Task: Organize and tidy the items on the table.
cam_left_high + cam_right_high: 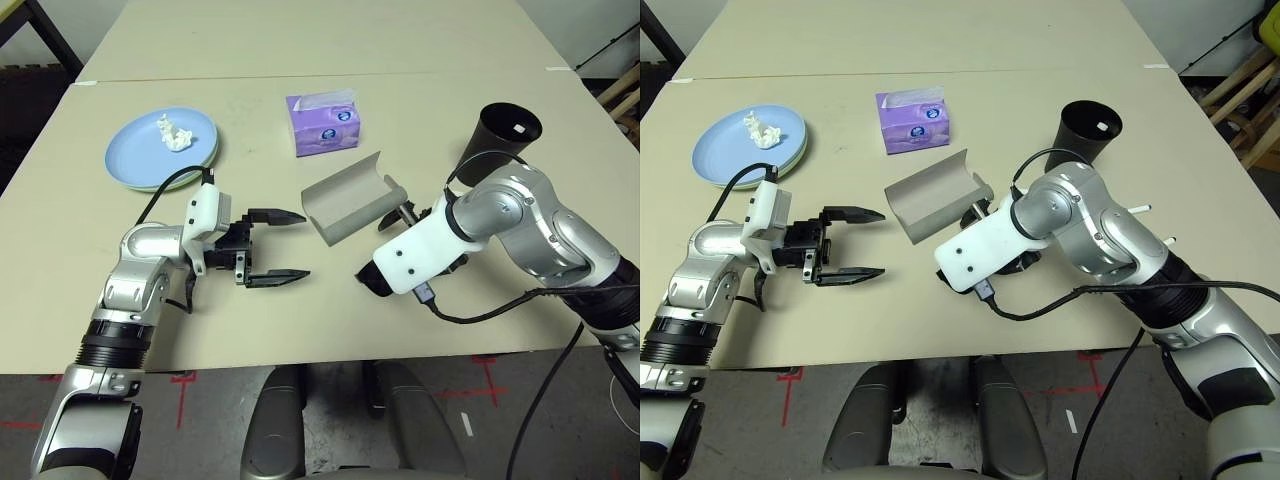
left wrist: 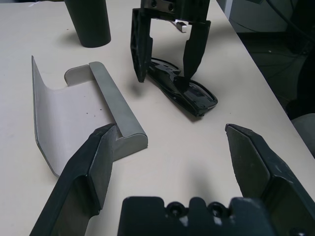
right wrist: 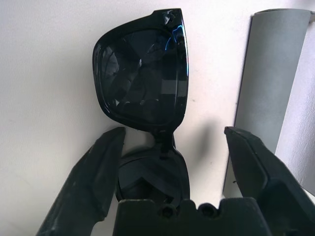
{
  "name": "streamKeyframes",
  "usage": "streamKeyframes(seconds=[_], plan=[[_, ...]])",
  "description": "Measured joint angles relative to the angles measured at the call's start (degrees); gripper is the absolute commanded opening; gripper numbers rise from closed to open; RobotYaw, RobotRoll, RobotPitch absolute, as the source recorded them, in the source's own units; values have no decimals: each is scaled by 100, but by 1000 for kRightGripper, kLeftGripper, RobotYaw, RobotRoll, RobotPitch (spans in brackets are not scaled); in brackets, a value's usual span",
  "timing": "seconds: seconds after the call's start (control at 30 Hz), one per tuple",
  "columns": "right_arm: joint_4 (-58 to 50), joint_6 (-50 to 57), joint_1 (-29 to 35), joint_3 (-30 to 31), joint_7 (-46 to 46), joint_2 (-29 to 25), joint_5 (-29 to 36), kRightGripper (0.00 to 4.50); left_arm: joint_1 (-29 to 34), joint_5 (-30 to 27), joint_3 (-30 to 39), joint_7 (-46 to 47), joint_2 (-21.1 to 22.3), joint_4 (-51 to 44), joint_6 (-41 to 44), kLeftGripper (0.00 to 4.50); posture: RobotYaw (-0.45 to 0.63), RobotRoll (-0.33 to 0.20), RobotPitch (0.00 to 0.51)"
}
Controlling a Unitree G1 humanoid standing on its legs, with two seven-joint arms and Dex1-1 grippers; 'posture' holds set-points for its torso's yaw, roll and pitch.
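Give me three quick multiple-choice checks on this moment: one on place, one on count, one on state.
1. The crumpled tissue lies: A on the plates; B in the cup; C on the tissue box.
2. Stacked plates: A one; B two; C four.
3. The glasses case is: A shut; B open; C upside down.

A: the tissue sits on the blue top plate.
B: a green rim shows under the blue plate.
B: its lid stands up, and the sunglasses lie beside it under the right gripper.
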Motion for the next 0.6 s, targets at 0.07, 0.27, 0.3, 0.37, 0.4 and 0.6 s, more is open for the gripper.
streamKeyframes(seconds=[0.07,0.27,0.3,0.37,0.4,0.6], plan=[[15,-14,0,4,11,2,-1,2876,0,3,0,0,0,0,0,4500,178,0,224],[61,-93,0,10,74,1,-2,554,0,12,0,0,0,0,-1,4500,178,0,224],[63,-106,-2,9,75,-1,-3,402,0,13,-1,-1,0,-1,-1,4500,178,0,224],[68,-125,-2,9,74,-1,-18,403,0,14,-1,0,0,0,-2,4500,178,0,224],[73,-136,-2,9,74,-1,-36,403,0,14,-1,0,0,0,-2,4500,178,0,224],[113,-223,-9,6,88,-4,-39,403,0,27,-2,0,0,0,-12,4500,172,0,218]])
